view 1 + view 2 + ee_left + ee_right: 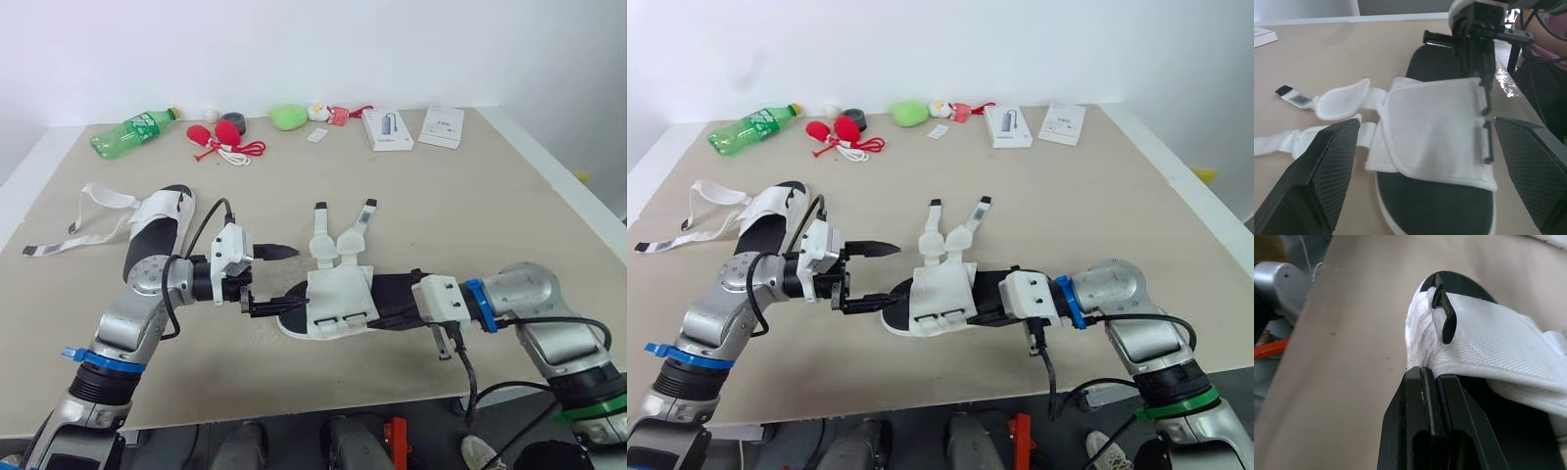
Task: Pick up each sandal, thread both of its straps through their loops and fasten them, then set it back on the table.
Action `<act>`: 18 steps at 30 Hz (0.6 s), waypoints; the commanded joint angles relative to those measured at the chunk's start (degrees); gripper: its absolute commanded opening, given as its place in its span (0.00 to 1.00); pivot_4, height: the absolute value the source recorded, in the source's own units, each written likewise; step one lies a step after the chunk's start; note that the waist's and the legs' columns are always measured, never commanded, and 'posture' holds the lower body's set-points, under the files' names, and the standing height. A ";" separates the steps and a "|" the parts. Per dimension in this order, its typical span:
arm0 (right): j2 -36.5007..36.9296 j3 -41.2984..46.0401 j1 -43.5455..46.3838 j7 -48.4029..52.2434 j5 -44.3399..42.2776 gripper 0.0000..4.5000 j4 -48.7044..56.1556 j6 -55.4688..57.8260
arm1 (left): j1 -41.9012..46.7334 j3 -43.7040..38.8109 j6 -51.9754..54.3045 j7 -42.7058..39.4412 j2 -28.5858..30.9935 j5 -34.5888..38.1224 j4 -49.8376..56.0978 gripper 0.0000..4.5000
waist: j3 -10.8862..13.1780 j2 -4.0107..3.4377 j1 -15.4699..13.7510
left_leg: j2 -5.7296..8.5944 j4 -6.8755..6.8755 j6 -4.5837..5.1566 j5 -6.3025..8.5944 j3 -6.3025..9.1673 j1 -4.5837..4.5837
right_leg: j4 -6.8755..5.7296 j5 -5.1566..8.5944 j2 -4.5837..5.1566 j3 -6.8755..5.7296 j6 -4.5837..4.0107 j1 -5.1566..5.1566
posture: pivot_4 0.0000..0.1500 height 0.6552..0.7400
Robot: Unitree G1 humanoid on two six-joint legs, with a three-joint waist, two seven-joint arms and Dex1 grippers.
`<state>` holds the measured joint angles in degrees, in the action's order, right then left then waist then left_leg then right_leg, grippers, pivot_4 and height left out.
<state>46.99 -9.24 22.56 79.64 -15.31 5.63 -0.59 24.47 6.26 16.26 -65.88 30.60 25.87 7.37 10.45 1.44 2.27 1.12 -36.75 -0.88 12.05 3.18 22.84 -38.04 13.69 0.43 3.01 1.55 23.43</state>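
My right gripper [1429, 376] pinches the sandal [338, 296] by its white upper, left gripper [279, 281] spread at the toe; best I grab one loose strap [320, 233] near its tip.

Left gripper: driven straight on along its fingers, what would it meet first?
The sandal: its white mesh upper lies dead ahead of the open left gripper, with the right gripper clamped on it behind. Gap looks short, depth unclear.

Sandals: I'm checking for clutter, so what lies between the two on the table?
The open left claw sits between the far sandal and the near sandal, shown in both eye views.
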 commanded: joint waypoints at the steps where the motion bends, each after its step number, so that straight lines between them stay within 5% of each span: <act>1: -0.11 1.23 1.35 -0.04 -0.53 0.00 -0.41 -1.14 | 0.14 -0.87 -0.51 -0.12 0.74 0.43 2.03 1.00 | 0.00 0.00 -0.15 | 0.00 0.00 0.00 0.00 0.01 0.00 | 0.00 0.00 0.00 0.00 0.00 0.00 | 1.00 1.00; 6: 0.48 1.50 0.40 0.22 -1.68 0.00 0.06 1.30 | 0.13 -0.63 -0.63 0.40 0.49 0.12 2.11 1.00 | 0.00 0.00 -0.23 | 0.01 0.03 0.00 0.00 0.00 0.02 | 0.00 0.02 0.03 0.02 -0.02 0.01 | 1.00 1.00; 7: 0.52 1.71 0.10 0.09 -1.39 0.16 0.00 0.48 | 0.10 -0.58 -0.58 0.50 0.42 0.12 2.18 1.00 | 0.00 0.00 -0.23 | 0.01 0.02 0.00 0.00 0.00 0.02 | 0.00 0.02 0.04 0.01 -0.02 0.01 | 1.00 1.00; 13: 2.95 3.67 -1.75 0.46 -2.50 0.69 1.32 2.23 | 0.35 -0.26 -0.49 0.96 0.05 -0.12 2.09 1.00 | 0.00 0.00 -0.26 | 0.01 0.01 0.00 0.00 -0.01 0.00 | 0.00 0.01 0.02 0.01 -0.02 0.00 | 1.00 1.00; 18: 6.44 8.39 -3.39 -0.76 -12.54 0.69 6.08 17.87 | 0.42 -0.07 -0.85 0.75 0.57 -1.08 1.51 1.00 | 0.00 0.00 -0.43 | 0.01 0.01 0.00 0.00 0.00 0.01 | 0.00 0.01 0.04 0.01 -0.02 0.00 | 1.00 1.00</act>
<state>52.45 -3.84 18.75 79.43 -23.51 8.50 12.53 24.48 6.50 16.24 -65.29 30.53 24.97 7.60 10.45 1.44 1.84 1.14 -36.74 -0.88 12.05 3.17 22.85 -38.04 13.70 0.48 3.03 1.53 23.43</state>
